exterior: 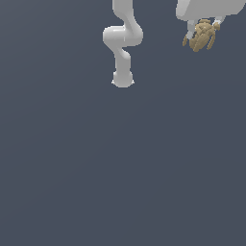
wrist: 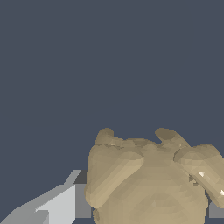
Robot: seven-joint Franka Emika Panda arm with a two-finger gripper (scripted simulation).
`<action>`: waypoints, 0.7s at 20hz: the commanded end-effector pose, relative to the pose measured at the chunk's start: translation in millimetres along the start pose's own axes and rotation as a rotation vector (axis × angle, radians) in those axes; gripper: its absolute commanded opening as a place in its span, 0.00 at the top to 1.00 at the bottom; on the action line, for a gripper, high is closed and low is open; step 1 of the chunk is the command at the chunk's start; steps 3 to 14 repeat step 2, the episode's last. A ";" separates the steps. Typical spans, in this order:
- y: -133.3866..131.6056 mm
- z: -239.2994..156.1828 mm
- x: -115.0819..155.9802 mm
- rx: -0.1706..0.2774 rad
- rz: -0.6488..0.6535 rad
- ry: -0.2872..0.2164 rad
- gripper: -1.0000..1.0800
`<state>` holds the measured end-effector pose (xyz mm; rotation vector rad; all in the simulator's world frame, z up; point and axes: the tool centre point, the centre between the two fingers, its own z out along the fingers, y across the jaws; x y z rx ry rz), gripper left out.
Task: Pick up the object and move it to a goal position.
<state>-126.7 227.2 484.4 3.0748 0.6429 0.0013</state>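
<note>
No text, label or number can be read — anywhere.

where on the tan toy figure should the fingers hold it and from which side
Grip the tan figure across its rounded body, coming from above, as the gripper has it now: the fingers flank the trunk on both sides. The stubby limbs stick outward and look too small and slanted to pinch securely, so the wider middle seems the safer hold. In the wrist view the figure fills the space between the two fingers.
</note>
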 end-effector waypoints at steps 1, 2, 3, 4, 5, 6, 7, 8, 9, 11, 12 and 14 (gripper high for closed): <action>-1.7 -2.6 0.0 0.000 0.001 -0.001 1.00; -1.8 -2.7 0.1 0.000 0.001 -0.001 1.00; -1.8 -2.7 0.1 0.000 0.001 -0.001 1.00; -1.8 -2.7 0.1 0.000 0.001 -0.001 1.00; -1.8 -2.7 0.1 0.000 0.001 -0.001 1.00; -1.8 -2.7 0.1 0.000 0.001 -0.001 1.00; -1.8 -2.7 0.1 0.000 0.001 -0.001 1.00; -1.8 -2.7 0.1 0.000 0.001 -0.001 1.00; -1.8 -2.7 0.1 0.000 0.001 -0.001 1.00; -1.8 -2.7 0.1 0.000 0.001 -0.001 1.00; -1.8 -2.7 0.1 0.000 0.001 -0.001 1.00; -1.8 -2.7 0.1 0.000 0.001 -0.001 1.00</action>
